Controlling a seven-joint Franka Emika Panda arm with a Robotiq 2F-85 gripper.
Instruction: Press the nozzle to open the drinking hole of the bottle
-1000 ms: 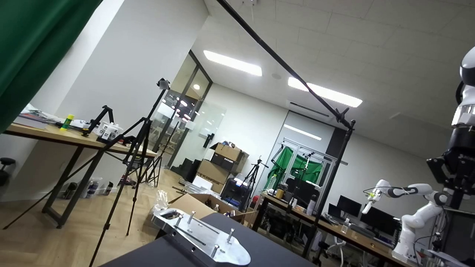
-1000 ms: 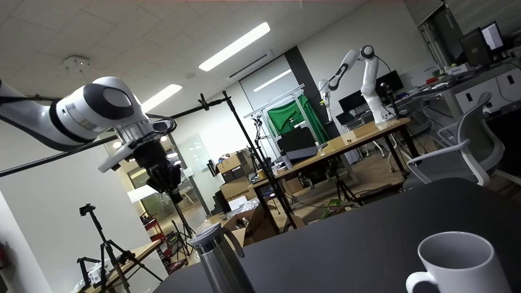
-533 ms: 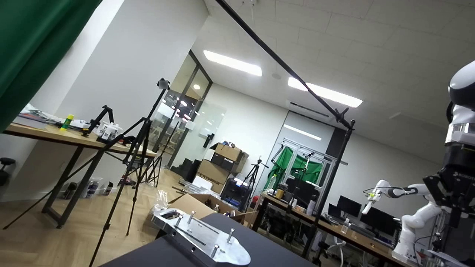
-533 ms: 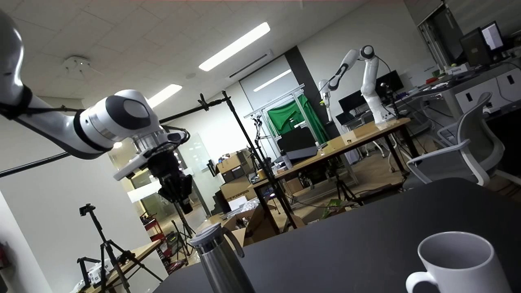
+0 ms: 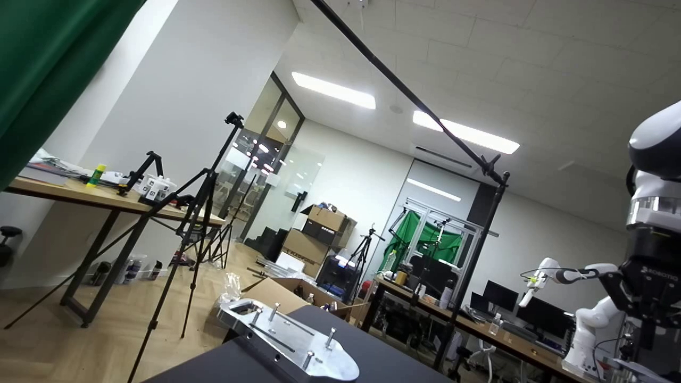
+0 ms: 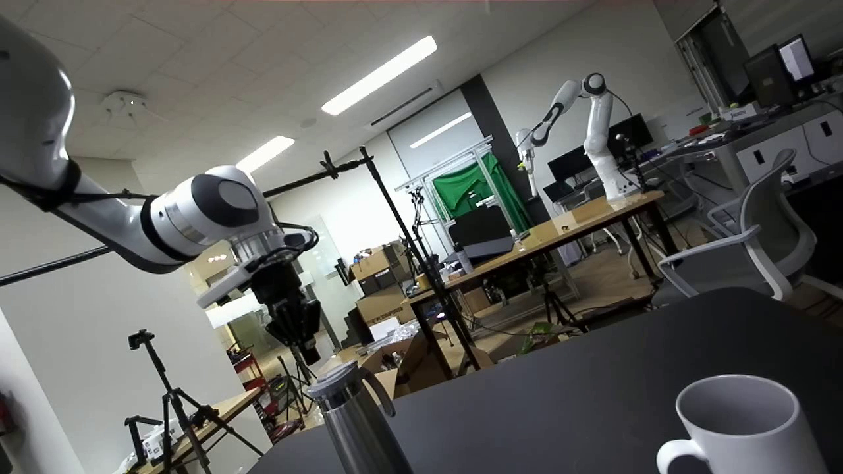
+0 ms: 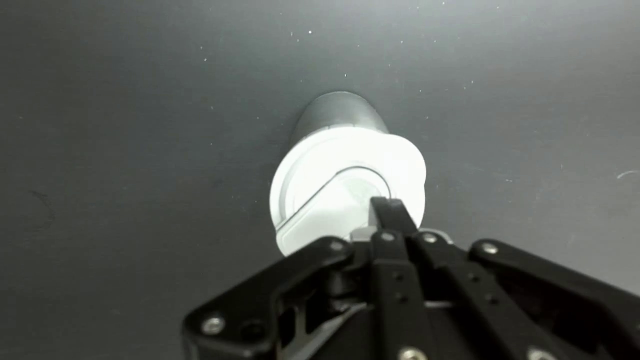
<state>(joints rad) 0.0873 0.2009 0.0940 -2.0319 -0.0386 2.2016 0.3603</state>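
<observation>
The bottle (image 6: 362,431) is a steel pitcher with a grey lid (image 6: 336,380) and a dark side handle. It stands on the dark table in an exterior view, its lower part cut off by the frame. In the wrist view its lid (image 7: 320,155) looks bright white, with an outlined flap (image 7: 320,215) across it. My gripper (image 7: 387,202) is shut and empty; its fingertips overlap the flap's rounded end and hide part of it. In an exterior view the gripper (image 6: 309,354) is just above the lid, apparently not touching. It also shows in an exterior view (image 5: 646,340).
A white mug (image 6: 744,428) stands on the dark table (image 6: 540,401), right of the bottle in an exterior view. A metal plate with upright bolts (image 5: 292,340) lies on the table's edge in an exterior view. A black stand pole (image 6: 408,243) rises behind.
My gripper has come down toward the bottle's lid, moving down and right in an exterior view where the bottle shows. It stays shut. The bottle and mug have not moved.
</observation>
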